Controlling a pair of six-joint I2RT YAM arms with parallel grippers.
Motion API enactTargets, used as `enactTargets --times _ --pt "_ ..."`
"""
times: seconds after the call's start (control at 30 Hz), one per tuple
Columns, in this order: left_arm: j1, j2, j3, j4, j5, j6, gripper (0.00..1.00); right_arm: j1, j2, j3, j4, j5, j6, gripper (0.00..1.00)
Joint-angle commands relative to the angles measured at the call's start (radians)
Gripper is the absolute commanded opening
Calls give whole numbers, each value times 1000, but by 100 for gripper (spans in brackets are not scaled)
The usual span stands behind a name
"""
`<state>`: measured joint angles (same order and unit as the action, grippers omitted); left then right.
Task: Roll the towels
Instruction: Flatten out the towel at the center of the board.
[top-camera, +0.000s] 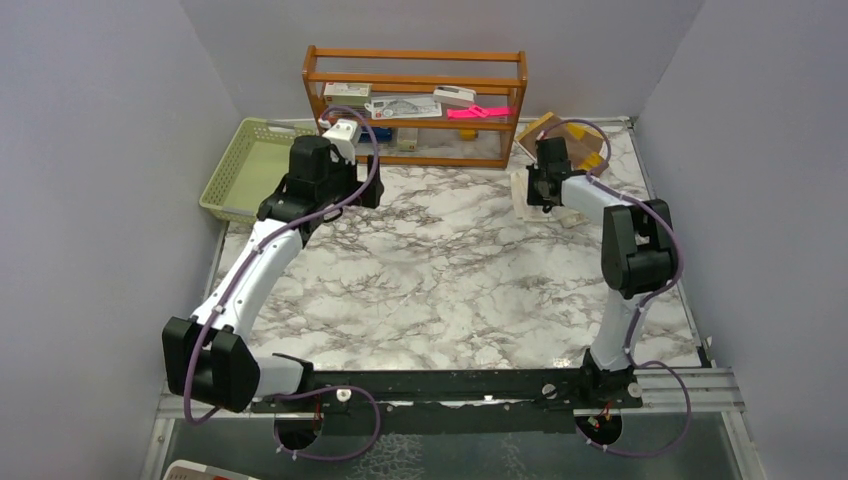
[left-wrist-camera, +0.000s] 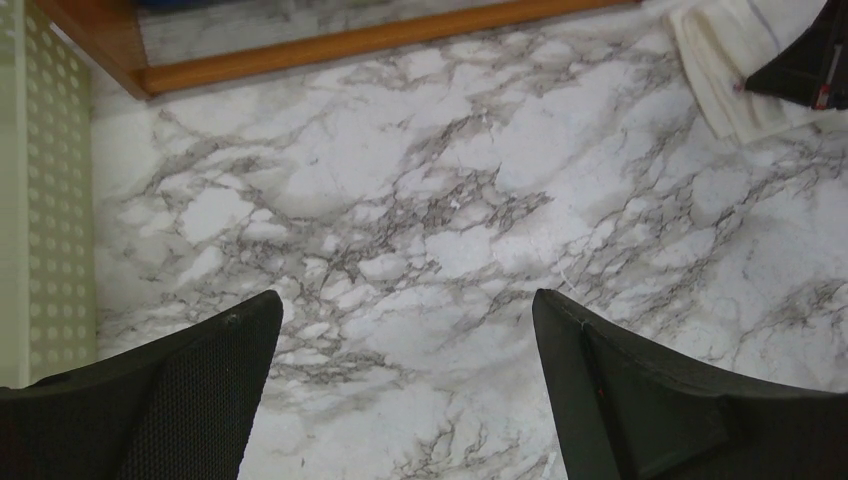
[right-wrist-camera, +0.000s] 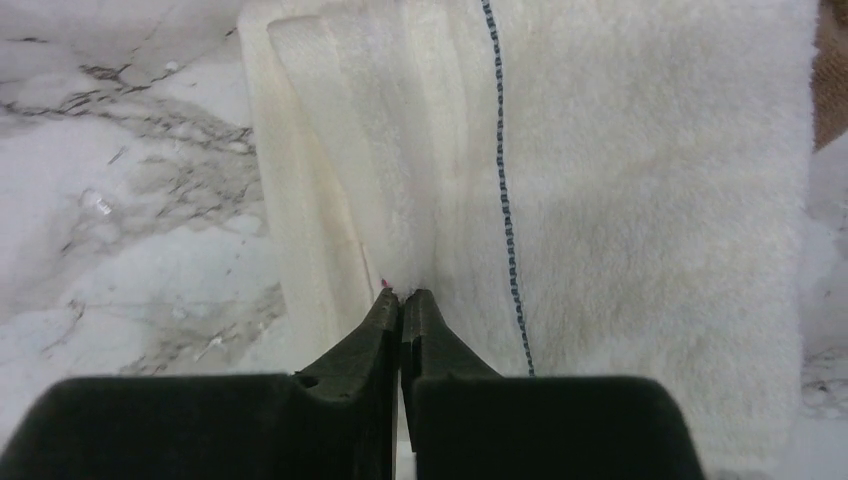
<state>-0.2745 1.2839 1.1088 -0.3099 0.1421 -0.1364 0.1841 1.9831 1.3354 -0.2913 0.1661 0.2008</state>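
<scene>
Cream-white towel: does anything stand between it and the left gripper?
Nothing visible does. Only bare marble table lies between the open left gripper and the cream-white towel. The right gripper is shut on that towel.

A green basket (top-camera: 226, 180) sits beside a wooden shelf (top-camera: 414, 78) on the marble table (top-camera: 450, 285).

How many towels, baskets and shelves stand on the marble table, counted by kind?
Towels: 2, a cream-white towel and a brown and yellow towel
Baskets: 1, a light green basket
Shelves: 1, a wooden shelf
Total: 4
</scene>
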Motion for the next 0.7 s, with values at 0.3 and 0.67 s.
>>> enactTargets --times 0.3,0.67 --pt "11 169 356 -144 -49 -161 99 5 -355 54 -182 -322 153 1" --pt "-34 152 106 377 262 -312 99 284 -417 267 -103 -444 129 1"
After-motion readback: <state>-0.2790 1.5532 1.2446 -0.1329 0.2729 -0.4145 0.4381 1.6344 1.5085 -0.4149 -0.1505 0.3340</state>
